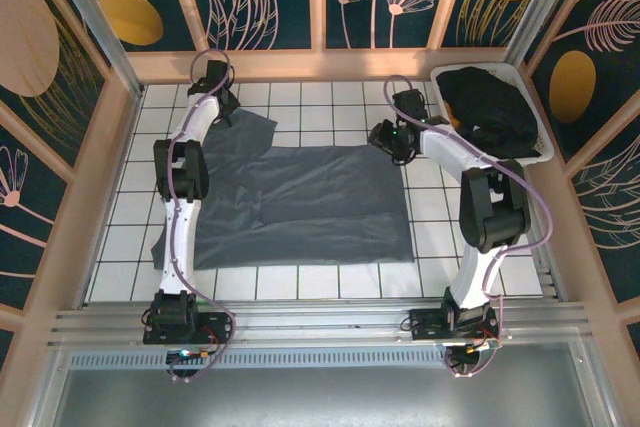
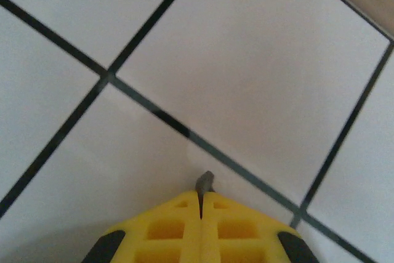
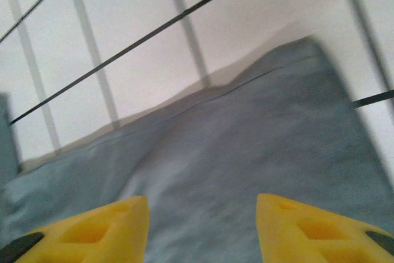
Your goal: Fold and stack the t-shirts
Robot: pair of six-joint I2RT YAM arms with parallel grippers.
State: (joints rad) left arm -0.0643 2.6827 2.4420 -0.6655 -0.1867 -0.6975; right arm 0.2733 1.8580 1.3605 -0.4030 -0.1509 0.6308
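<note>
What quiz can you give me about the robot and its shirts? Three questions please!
1. True or false: the right gripper is open over the grey t-shirt.
2. Pick one: where are the black shirts? A) in the white bin B) spread on the tiles C) hanging from a gripper
3. Fill the gap: the left gripper is pinched ___ on a bit of grey cloth.

Key: 1 true; 2 A; 3 shut.

Top camera overlooks the whole table; wrist cameras face it closely, the right sharing the t-shirt.
</note>
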